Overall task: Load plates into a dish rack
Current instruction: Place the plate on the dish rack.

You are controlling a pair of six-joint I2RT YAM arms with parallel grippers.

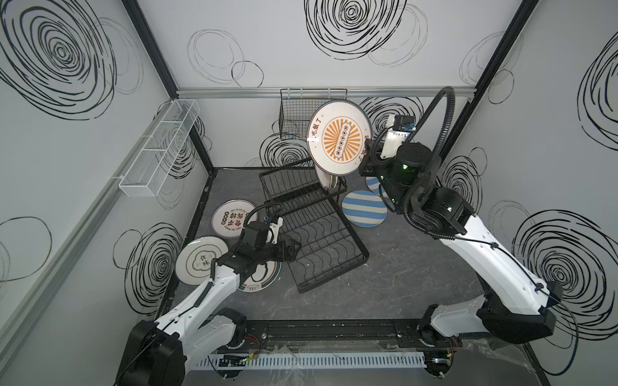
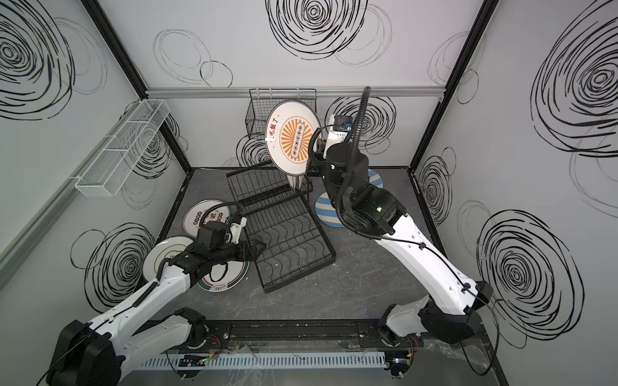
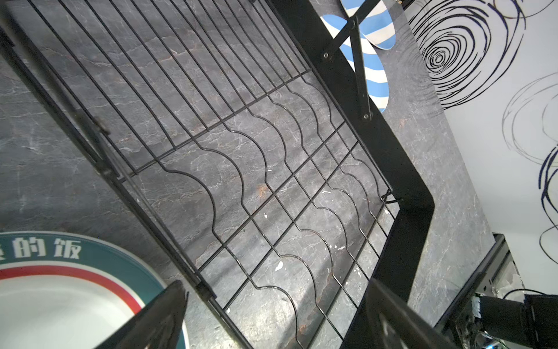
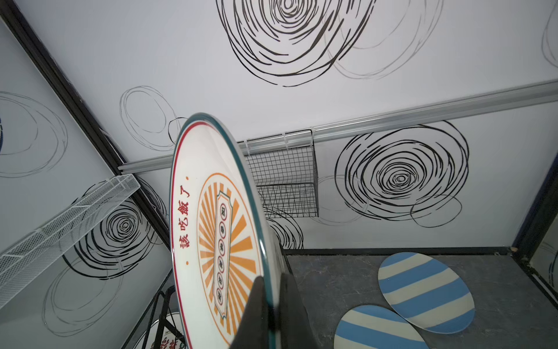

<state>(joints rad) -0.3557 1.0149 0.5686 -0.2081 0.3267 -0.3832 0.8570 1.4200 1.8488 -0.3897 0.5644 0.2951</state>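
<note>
The right pincer (image 4: 270,290), clamped on the rim of the orange sunburst plate (image 1: 337,138), holds it on edge above the dish rack (image 1: 311,217), just over the racked plates (image 1: 324,182). The best course is probably to keep it upright, line its edge with a free slot and lower slowly (a tilt could knock its neighbours). The left pincer (image 1: 290,250) hovers over the rack's near side, jaws apart and empty.

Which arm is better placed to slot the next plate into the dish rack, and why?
Right. The right fingers pinch the sunburst plate by its rim, upright over the dish rack. The left fingers are open and empty, low by the rack's lower tray.
</note>
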